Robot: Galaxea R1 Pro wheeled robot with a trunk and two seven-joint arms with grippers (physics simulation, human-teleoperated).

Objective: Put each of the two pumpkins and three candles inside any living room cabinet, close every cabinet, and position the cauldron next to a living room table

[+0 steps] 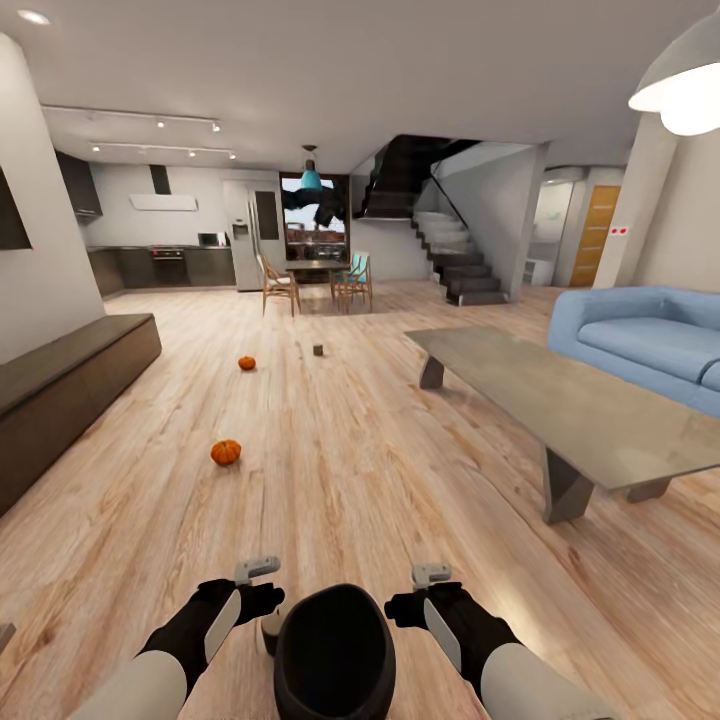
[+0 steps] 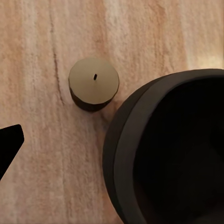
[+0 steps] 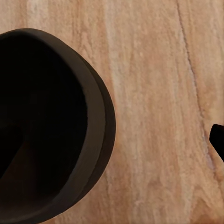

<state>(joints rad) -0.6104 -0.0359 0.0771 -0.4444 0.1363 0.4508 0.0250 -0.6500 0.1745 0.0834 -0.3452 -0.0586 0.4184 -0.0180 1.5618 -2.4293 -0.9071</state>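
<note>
The black cauldron [image 1: 335, 650] stands on the plank floor right in front of me, between my two arms. Beside its rim [image 2: 172, 149] a cream candle [image 2: 93, 81] stands upright on the floor, apart from the cauldron. Left gripper [image 1: 250, 600] and right gripper [image 1: 420, 605] hang on either side of the cauldron [image 3: 46, 126], both open and empty; one black fingertip [image 2: 9, 144] shows near the candle, another fingertip [image 3: 217, 140] over bare floor. Two orange pumpkins lie on the floor ahead, a near pumpkin [image 1: 226, 452] and a far pumpkin [image 1: 247, 363]. The long dark cabinet [image 1: 60, 390] runs along the left wall, its fronts shut.
A low grey table [image 1: 560, 400] stretches ahead on the right, with the blue sofa [image 1: 640, 340] behind it. A small dark object [image 1: 319, 349], too small to identify, sits on the floor further on. Dining chairs, kitchen and stairs lie at the back.
</note>
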